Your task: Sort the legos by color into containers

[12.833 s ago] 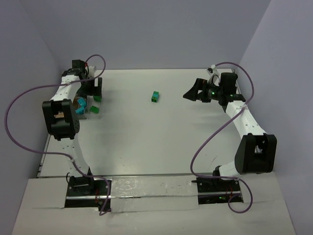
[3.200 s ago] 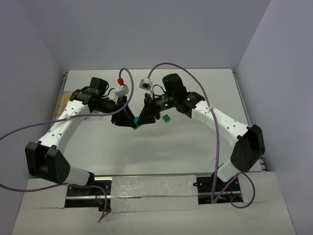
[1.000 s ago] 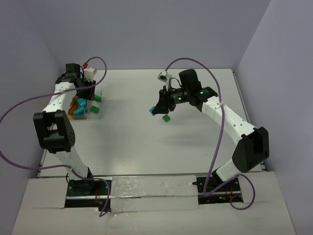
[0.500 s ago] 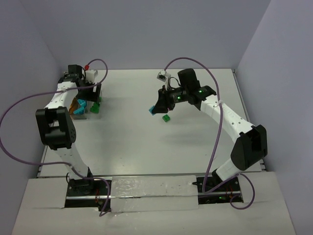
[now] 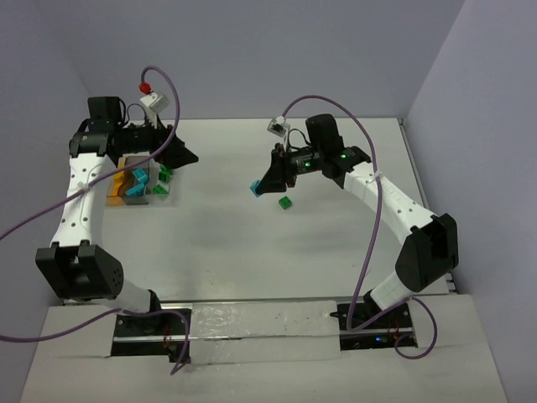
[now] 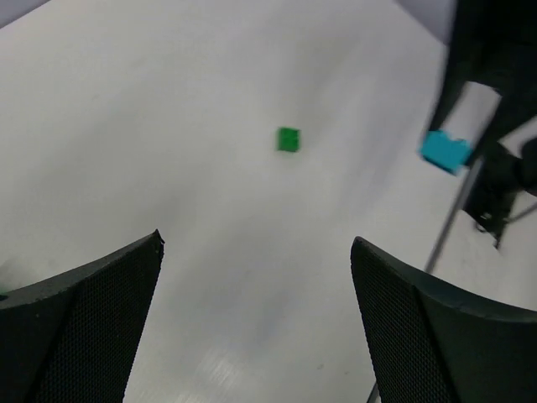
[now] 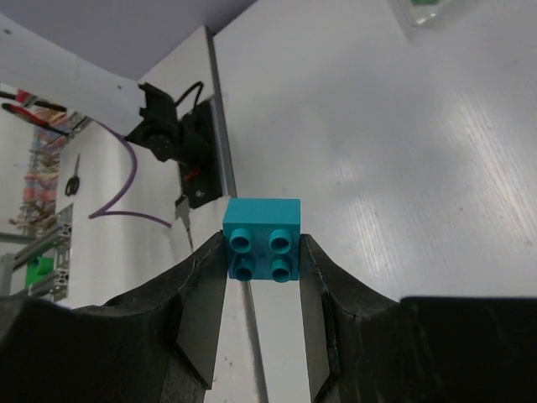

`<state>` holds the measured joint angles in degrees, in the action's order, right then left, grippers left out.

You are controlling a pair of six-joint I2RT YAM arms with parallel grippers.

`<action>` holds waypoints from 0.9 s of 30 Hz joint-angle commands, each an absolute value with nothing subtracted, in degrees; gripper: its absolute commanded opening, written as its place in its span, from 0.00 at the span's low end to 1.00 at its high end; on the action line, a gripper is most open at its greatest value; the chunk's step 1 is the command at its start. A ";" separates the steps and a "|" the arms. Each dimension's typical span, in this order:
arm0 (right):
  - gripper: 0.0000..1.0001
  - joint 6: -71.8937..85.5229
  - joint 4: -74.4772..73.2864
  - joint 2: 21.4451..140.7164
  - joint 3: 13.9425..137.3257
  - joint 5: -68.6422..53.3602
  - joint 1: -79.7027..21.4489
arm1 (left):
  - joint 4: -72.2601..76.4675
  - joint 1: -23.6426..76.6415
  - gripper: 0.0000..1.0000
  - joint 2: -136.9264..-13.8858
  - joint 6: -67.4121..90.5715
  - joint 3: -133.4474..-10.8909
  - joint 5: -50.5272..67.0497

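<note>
My right gripper [image 5: 258,186] hangs above the middle of the table, shut on a teal lego [image 7: 262,239] whose studs face the wrist camera; the same brick [image 6: 445,151] shows blurred in the left wrist view. A green lego [image 5: 285,202] lies on the table just right of it, and is also visible as a green lego [image 6: 288,139] from the left wrist. My left gripper [image 5: 186,156] is raised at the far left, open and empty, pointing right. Beneath it stand the brown-tinted container [image 5: 113,200] with orange and teal pieces and the clear container [image 5: 159,197] with green pieces.
The table's back edge meets the wall just behind the left arm. Purple cables loop above both arms. The right arm's elbow [image 5: 424,243] stands over the right side of the table. A corner of the clear container [image 7: 424,13] shows at the top of the right wrist view.
My left gripper has lifted up from the containers, swinging to point right. The right gripper has moved, now holding the teal lego.
</note>
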<state>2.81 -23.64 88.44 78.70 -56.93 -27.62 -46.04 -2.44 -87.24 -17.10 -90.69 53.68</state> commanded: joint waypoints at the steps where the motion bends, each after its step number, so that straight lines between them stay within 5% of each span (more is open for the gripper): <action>1: 0.00 7.10 -17.91 89.46 80.89 -65.06 -28.04 | -57.45 3.37 0.99 -88.07 -25.18 -91.06 72.90; 5: 0.00 13.41 -14.22 91.73 81.78 -69.67 -28.80 | -59.21 8.79 0.94 -87.02 -27.21 -88.46 72.07; 13: 0.00 61.84 33.30 93.88 65.80 -69.78 -28.38 | -32.99 15.65 0.99 -73.10 -12.26 -74.64 54.07; 27: 0.00 85.93 42.40 99.95 64.00 -68.68 -28.30 | -33.22 25.13 0.99 -77.38 -14.88 -77.32 44.87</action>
<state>79.34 36.20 98.39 61.78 -66.57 -28.47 -35.86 23.62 -76.26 -14.20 -74.36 48.48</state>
